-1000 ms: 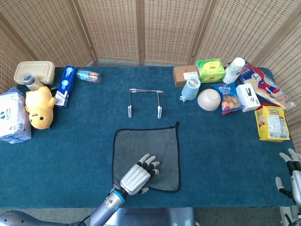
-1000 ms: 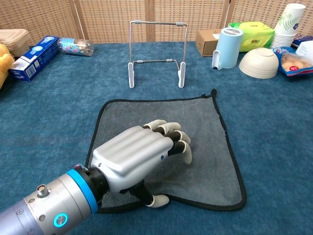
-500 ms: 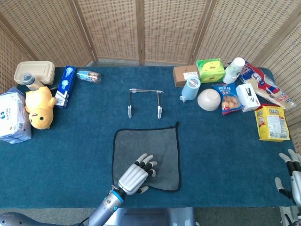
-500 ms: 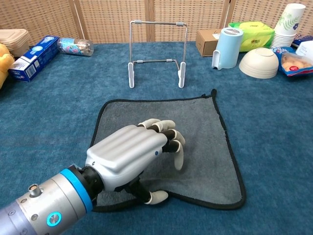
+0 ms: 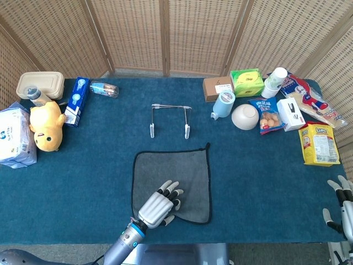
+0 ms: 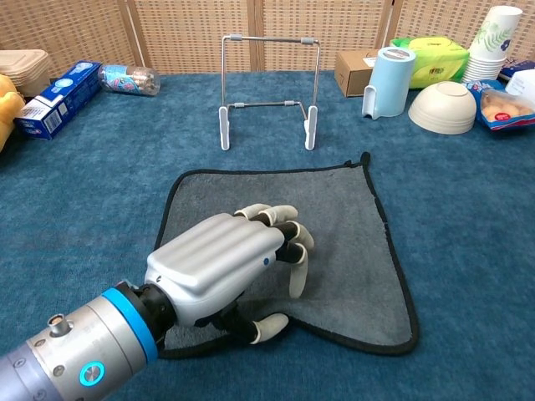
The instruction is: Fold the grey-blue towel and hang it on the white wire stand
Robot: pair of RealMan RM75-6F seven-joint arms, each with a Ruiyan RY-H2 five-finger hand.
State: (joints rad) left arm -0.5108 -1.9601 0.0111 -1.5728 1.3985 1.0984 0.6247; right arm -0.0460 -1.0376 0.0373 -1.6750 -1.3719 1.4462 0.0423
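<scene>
1. Firstly, found the grey-blue towel [image 5: 179,168] [image 6: 343,209] spread flat and unfolded on the blue table [image 5: 83,176], near its front edge, with a black hem all around.
2. Saw the white wire stand [image 5: 151,131] [image 6: 224,127] upright behind the towel, apart from it and with nothing hanging on it.
3. Noticed the left hand [image 5: 157,207] [image 6: 219,266] resting palm down on the near-left part of the towel, reaching in from the front edge of the table.
4. Observed its fingers [image 6: 298,269] bent down with the tips on the cloth, and the thumb lying along the near hem.
5. Could not tell whether this hand pinched the hem or only pressed on it.
6. Spotted the right hand [image 5: 342,207] at the lower right corner of the head view, off the table edge, fingers apart and holding nothing, well apart from the towel.
7. Counted also a white bowl [image 5: 245,116] and a light blue jug [image 5: 223,104] to the right of the stand, and a yellow plush toy [image 5: 47,124] at the far left.
</scene>
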